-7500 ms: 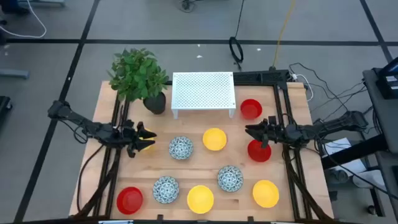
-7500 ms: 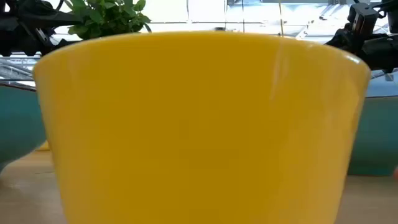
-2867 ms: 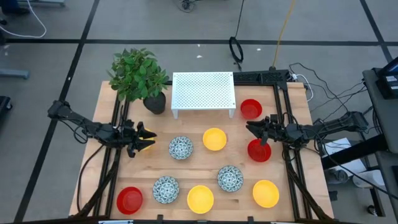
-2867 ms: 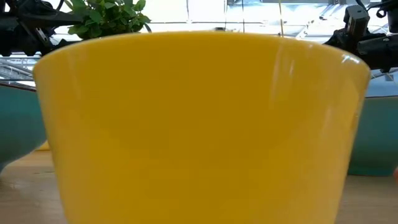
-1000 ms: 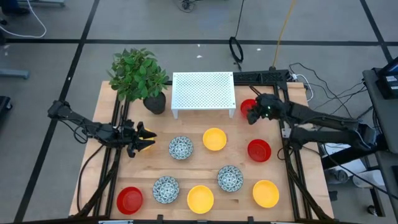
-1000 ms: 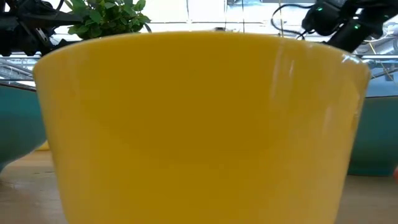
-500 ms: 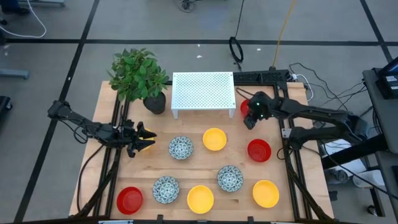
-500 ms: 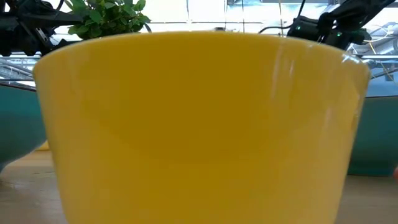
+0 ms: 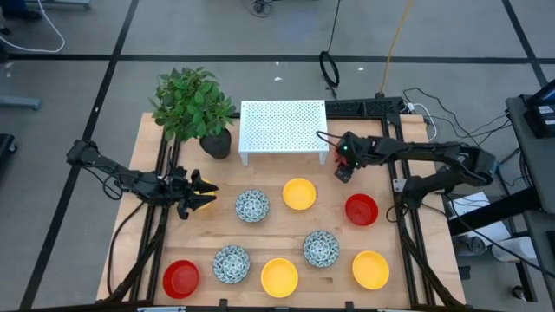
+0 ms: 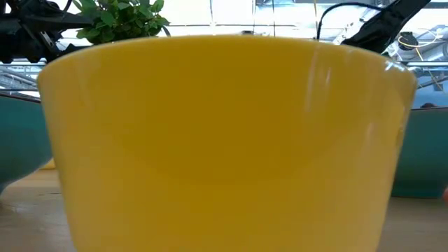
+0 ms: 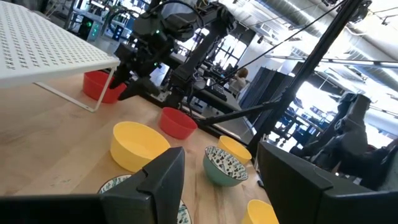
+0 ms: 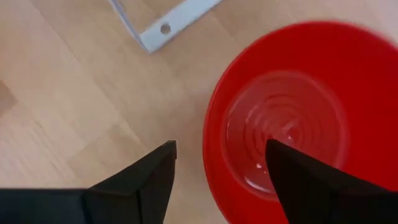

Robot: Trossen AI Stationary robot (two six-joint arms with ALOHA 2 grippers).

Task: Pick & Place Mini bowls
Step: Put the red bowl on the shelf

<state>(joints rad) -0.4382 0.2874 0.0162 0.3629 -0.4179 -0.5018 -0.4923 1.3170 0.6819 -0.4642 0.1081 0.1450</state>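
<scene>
A glossy red mini bowl [image 12: 292, 118] rests on the wooden table beside the white rack's leg [image 12: 168, 25]. My right gripper [image 12: 221, 174] hangs open above it, pointing steeply down. One finger is over the bowl's inside and the other over bare table, and they touch nothing that I can see. The left wrist view shows this gripper [image 11: 124, 71] just over the bowl [image 11: 99, 84]. In the high view the right gripper [image 9: 343, 169] covers most of the bowl. My left gripper [image 9: 204, 198] waits open at the table's left.
Other mini bowls stand about: yellow [image 9: 299, 193], red [image 9: 361, 209], speckled [image 9: 252, 205] and several more along the near edge. The white perforated rack [image 9: 284, 128] and a potted plant [image 9: 192, 104] stand at the back. A yellow bowl [image 10: 224, 140] fills the low view.
My right gripper has come down toward the red bowl beside the rack, shifting toward the table's back, and has tipped to point more steeply down. The bowls have stayed where they were.
</scene>
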